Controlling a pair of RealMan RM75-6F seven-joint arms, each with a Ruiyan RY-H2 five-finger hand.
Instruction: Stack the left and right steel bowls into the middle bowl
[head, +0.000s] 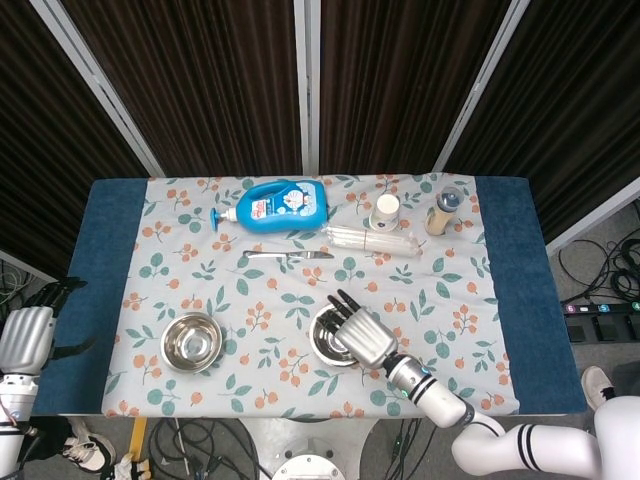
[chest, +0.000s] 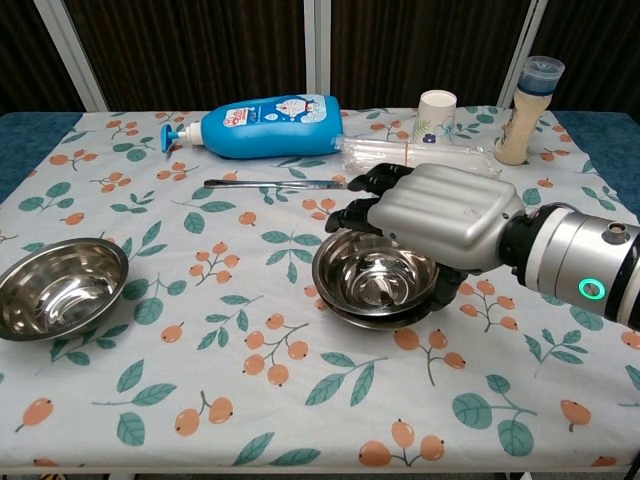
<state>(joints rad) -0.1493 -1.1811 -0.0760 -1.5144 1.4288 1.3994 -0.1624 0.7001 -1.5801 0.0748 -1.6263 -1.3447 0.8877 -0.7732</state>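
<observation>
Two steel bowls sit nested (chest: 373, 280) at the middle of the table, the upper one slightly offset in the lower; in the head view the stack (head: 328, 338) is partly hidden by my right hand (head: 362, 336). My right hand (chest: 435, 215) hovers over the stack's far right rim with its fingers (chest: 365, 185) spread and nothing in its grasp. The left steel bowl (chest: 60, 287) stands alone near the front left, and the head view shows it too (head: 192, 342). My left hand (head: 26, 338) hangs off the table's left edge, fingers extended and empty.
A blue soap bottle (chest: 265, 125) lies at the back, a knife (chest: 280, 184) in front of it. A pack of straws (chest: 420, 155), a paper cup (chest: 436, 115) and a tall shaker (chest: 525, 105) stand at the back right.
</observation>
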